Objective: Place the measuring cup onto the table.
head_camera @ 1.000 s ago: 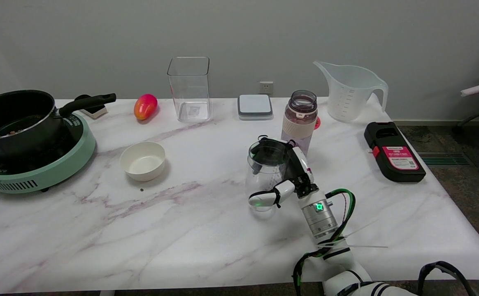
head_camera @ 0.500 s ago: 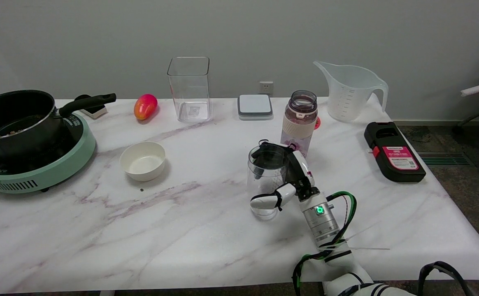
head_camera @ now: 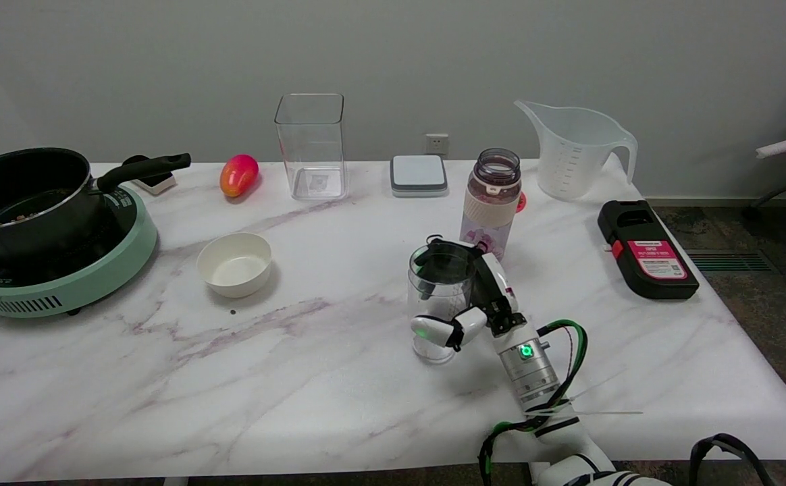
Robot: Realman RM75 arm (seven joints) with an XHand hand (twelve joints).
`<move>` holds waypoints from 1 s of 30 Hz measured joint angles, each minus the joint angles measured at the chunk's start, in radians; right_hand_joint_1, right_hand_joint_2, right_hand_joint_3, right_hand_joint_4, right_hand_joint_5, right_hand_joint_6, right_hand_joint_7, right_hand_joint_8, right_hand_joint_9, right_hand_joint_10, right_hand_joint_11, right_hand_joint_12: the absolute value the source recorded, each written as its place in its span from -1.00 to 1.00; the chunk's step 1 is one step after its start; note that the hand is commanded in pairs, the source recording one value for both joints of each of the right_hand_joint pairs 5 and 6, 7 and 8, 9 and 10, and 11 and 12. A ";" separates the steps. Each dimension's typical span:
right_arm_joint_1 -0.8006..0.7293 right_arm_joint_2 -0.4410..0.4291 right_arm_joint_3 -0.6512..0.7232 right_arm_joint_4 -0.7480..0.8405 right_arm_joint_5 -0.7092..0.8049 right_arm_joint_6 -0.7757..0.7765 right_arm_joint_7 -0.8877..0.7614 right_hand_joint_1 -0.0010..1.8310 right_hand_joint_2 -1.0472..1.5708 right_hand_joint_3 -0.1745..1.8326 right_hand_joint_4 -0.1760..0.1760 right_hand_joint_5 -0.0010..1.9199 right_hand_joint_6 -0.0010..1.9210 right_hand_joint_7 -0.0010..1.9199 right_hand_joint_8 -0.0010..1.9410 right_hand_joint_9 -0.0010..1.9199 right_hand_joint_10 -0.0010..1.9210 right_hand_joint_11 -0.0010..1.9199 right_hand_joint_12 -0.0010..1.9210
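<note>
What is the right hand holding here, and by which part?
The right hand grips the clear measuring cup around its right side, one finger wrapped across its lower front.

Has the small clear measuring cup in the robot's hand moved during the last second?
Yes. The small clear measuring cup, held by the right hand, has shifted slightly down-right in the picture, toward the near edge, away from the fixed white bowl.

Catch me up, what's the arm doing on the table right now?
The right hand grips a small clear measuring cup near the middle of the marble table, just in front of the pink-topped bottle. The cup is upright and low over the surface; whether its base touches is hard to tell. The hand has not let go. The pot on the green cooker, white bowl and big plastic jug sit untouched.
</note>
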 measured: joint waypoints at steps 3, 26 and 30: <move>-0.004 0.000 0.000 0.000 0.000 0.002 -0.001 0.38 0.06 0.46 0.00 0.26 0.26 0.68 0.66 0.63 0.63 0.37 0.37; -0.039 0.015 0.002 0.031 0.001 0.003 0.003 0.48 -0.54 0.54 0.00 -0.31 -0.31 -0.05 -0.06 -0.09 -0.09 -0.04 -0.05; -0.045 0.018 0.002 0.037 0.001 0.003 0.003 0.48 -0.60 0.58 0.00 -0.37 -0.37 -0.22 -0.23 -0.14 -0.14 -0.07 -0.07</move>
